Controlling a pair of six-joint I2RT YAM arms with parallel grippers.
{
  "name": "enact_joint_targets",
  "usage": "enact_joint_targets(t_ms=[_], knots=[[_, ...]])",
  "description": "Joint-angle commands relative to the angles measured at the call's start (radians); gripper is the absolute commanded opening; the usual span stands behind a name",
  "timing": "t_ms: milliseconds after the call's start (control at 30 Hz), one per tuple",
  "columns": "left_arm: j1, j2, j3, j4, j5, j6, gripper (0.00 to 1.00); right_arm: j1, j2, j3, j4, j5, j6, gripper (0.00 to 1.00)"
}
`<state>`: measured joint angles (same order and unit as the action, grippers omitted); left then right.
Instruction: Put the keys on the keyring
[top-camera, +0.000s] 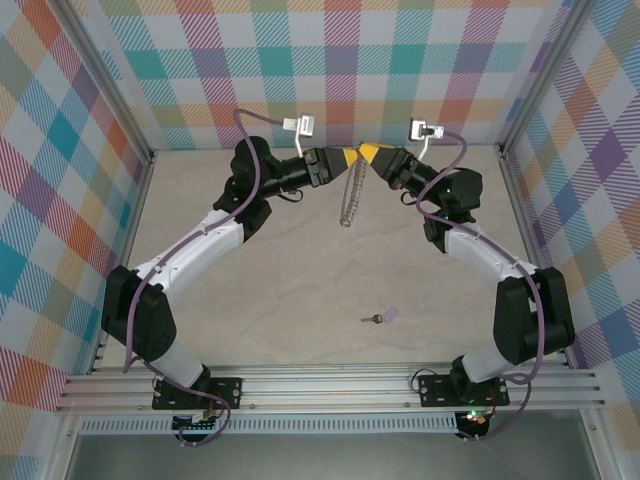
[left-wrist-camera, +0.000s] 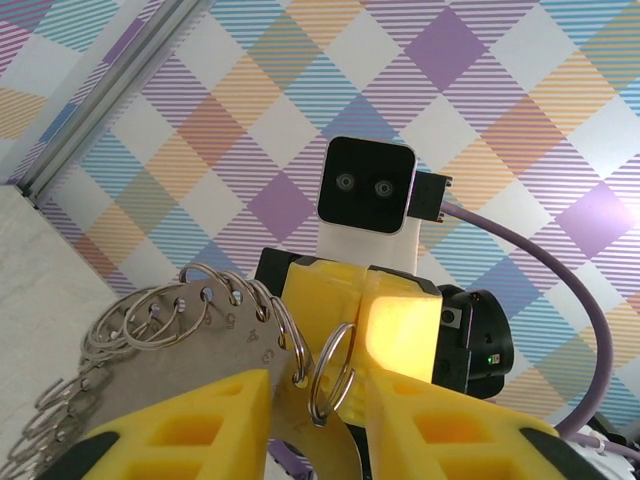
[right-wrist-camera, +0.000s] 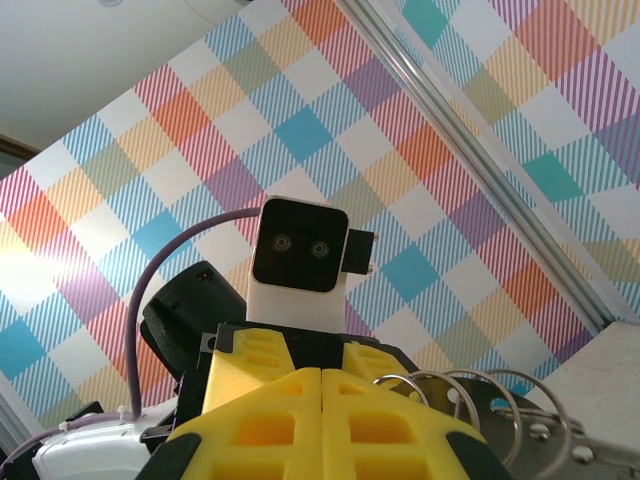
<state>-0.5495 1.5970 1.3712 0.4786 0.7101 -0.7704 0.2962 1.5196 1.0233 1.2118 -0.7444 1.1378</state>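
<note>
Keyring (top-camera: 348, 200) — edge-on, long axis vertical

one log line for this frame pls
right end effector: shut on keyring | left end effector: jaws astride keyring, grip unclear | keyring: dangling between both | key: loose on table, untouched

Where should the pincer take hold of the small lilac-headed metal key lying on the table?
By its wide lilac head, coming straight down from above: the small lilac-headed metal key lies flat on the beige table, its thin blade pointing left.
</note>
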Motion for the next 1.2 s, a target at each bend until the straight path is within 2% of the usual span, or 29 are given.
enact_joint_targets(t_ms=[0, 233, 400, 600, 733, 767, 867, 900, 1000, 1167], knots=[[-0.012, 0.005, 0.036, 0.056, 0.019, 0.000, 0.28, 0.006, 0.005, 0.041, 0.066, -0.005, 0.005, 0.00], [-0.013, 0.003, 0.036, 0.066, 0.017, -0.002, 0.25, 0.007, 0.005, 0.040, 0.057, -0.010, 0.004, 0.00], [-0.015, 0.006, 0.039, 0.068, 0.017, -0.002, 0.16, 0.007, 0.003, 0.040, 0.048, -0.013, 0.001, 0.00], [-0.015, 0.008, 0.048, 0.054, 0.018, 0.006, 0.01, 0.009, -0.004, 0.040, 0.018, -0.025, -0.009, 0.00], [-0.016, 0.006, 0.055, 0.016, 0.017, 0.032, 0.00, 0.006, -0.021, 0.046, -0.051, -0.033, -0.032, 0.00], [-0.016, 0.006, 0.057, 0.002, 0.018, 0.044, 0.00, 0.007, -0.032, 0.047, -0.088, -0.035, -0.050, 0.05], [-0.016, -0.005, 0.067, -0.049, 0.027, 0.094, 0.00, 0.001, -0.081, 0.050, -0.236, -0.028, -0.123, 0.36], [-0.015, -0.010, 0.073, -0.081, 0.029, 0.121, 0.00, -0.002, -0.103, 0.051, -0.299, -0.024, -0.154, 0.40], [-0.015, -0.021, 0.093, -0.180, 0.051, 0.211, 0.00, -0.019, -0.163, 0.054, -0.465, -0.013, -0.228, 0.48], [-0.015, -0.030, 0.164, -0.400, 0.106, 0.407, 0.00, -0.048, -0.236, 0.048, -0.658, -0.028, -0.303, 0.49]])
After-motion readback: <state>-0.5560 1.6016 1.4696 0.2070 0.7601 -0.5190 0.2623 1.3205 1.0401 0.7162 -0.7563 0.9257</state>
